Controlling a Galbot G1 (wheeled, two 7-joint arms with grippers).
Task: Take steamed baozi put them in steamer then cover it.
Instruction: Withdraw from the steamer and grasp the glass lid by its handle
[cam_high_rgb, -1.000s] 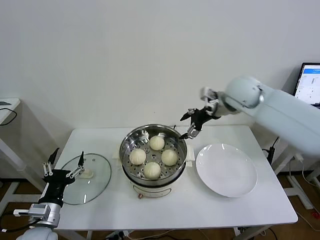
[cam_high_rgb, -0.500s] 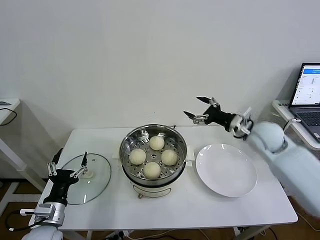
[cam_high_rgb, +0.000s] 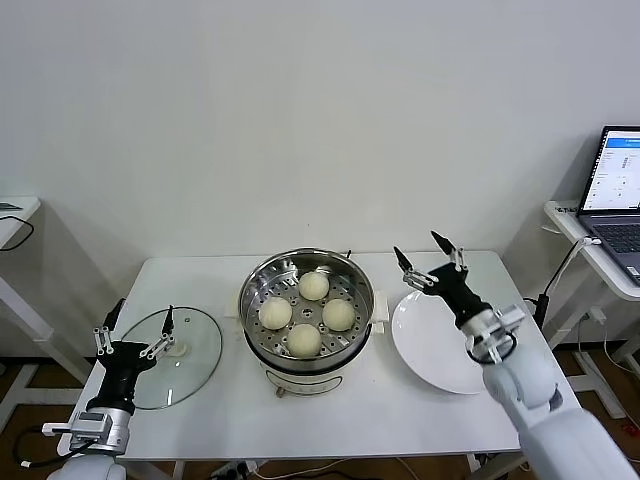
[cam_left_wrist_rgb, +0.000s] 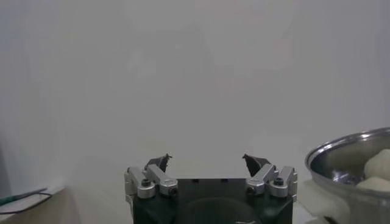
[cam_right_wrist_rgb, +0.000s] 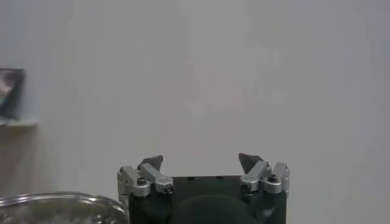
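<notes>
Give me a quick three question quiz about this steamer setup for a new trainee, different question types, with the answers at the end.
1. How many baozi lie in the steamer?
2. True or false: the glass lid is already on the steamer.
3. Which gripper is above the white plate? A) left gripper B) right gripper C) neither

Key:
1. Four.
2. False. The lid lies on the table on the steamer's left, with the open left gripper above it.
3. B. The right gripper is open and empty above the plate's far edge.
</notes>
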